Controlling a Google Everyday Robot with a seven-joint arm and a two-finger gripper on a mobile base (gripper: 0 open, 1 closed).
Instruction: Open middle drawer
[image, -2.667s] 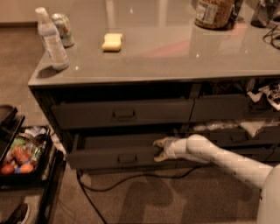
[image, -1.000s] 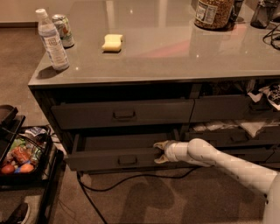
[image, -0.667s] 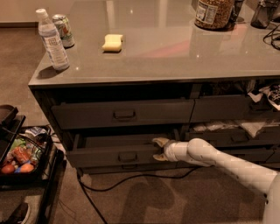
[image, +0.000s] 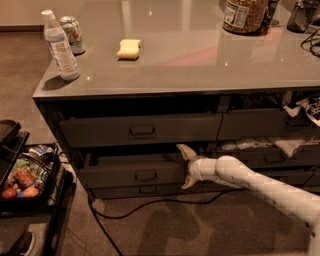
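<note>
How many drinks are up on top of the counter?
2. A water bottle stands at the counter's front left corner; a can sits just behind it. Others could be hidden beyond the picture's edges. The gripper is down by the middle drawer's right end.

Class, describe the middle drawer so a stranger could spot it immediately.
Under the left half of the grey counter, three dark drawers stack. The middle drawer stands slightly out, between a taller front above and a slimmer one below, the open gripper at its right end.
</note>
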